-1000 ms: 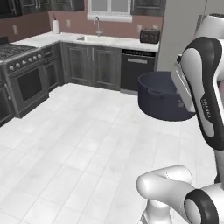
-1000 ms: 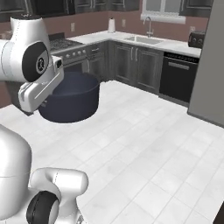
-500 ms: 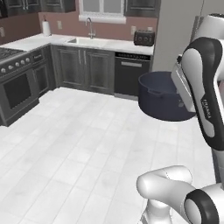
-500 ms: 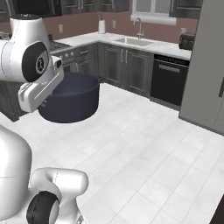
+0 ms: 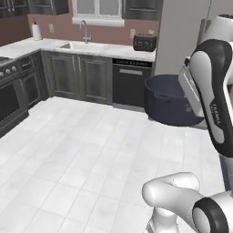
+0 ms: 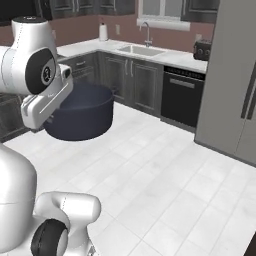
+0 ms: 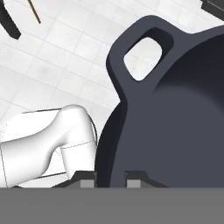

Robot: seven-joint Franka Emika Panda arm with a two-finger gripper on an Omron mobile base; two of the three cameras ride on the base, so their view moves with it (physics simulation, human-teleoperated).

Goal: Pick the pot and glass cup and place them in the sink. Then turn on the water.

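Hanging up in the air next to the arm, the pot sits well above the white tiled floor, nowhere near the counter. It's carried pretty much level, mouth facing up, so you can look into the hollow from both base views. It's wide and squat, broader than tall, with a matte dark navy finish and straight-ish walls curving in at the bottom.

From the hand view, the gripper is clamped on the pot's rim: one dark fingertip sits outside the wall and one inside, with the thin edge running between them. Just off to the side of that grip there's a loop handle, a chunky rounded loop with a squarish hole you can see floor tiles through. Its handle-to-handle line seems to run roughly crosswise to the arm, though I can't make out the second handle well.

Further back, the sink is sunk into the white marble counter over dark grey cabinets, with the tall grey gooseneck faucet under the window. The pot is well apart from it, out in front of the black dishwasher.
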